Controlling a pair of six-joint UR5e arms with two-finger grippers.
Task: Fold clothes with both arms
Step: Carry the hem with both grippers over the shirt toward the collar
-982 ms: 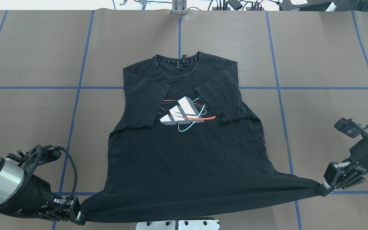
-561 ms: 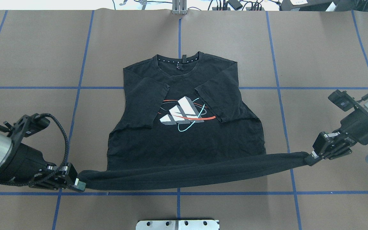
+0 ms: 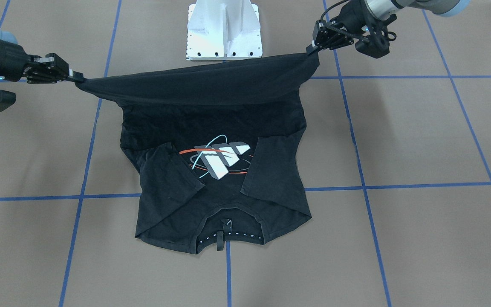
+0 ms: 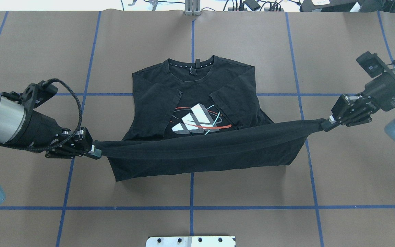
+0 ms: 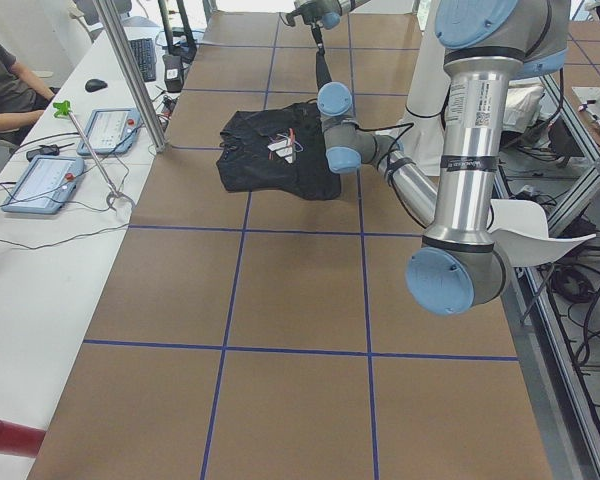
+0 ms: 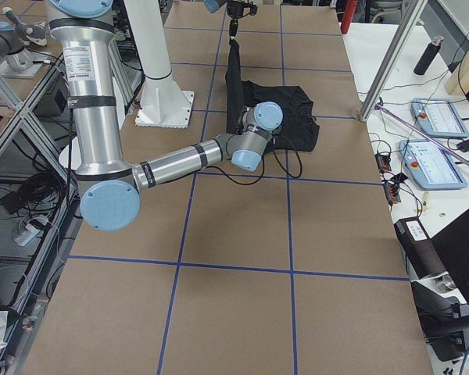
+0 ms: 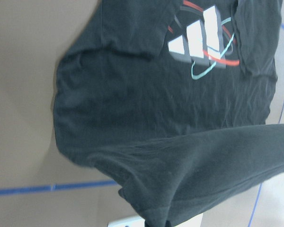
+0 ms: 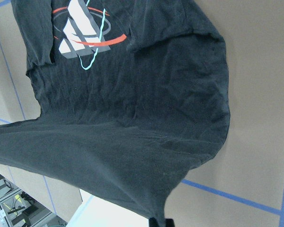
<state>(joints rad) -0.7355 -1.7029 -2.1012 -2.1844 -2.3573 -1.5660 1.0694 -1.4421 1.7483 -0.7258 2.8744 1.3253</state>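
Forward and up went the hem (image 4: 201,142): a second earlier it was stretched low at the near edge of the table (image 4: 252,51), and at this moment it hung as a taut band across the middle of the T-shirt (image 4: 149,85), just reaching the bottom of the logo (image 4: 197,118). The collar (image 4: 192,67) and both tucked-in sleeves had not shifted, so the top half stayed flat on the table while the lower half doubled over itself. I read that as the bottom-to-top fold roughly half carried, with the laying-down not yet done.

The left gripper (image 4: 93,152) was clamped on one hem corner, and the right gripper (image 4: 326,123) was pinching the other, both pulling outward to keep the band straight. The right end sat further forward than the left, so the band ran slightly aslant.

Overhead gave me the hem's line against the logo. The front-facing view gave what overhead could not: cloth sagging in a curve beneath the band, off the table, with the white base pedestal (image 3: 224,30) behind it. The wrist cameras only showed the dark cloth and the uncovered print, the fingertips barely in sight
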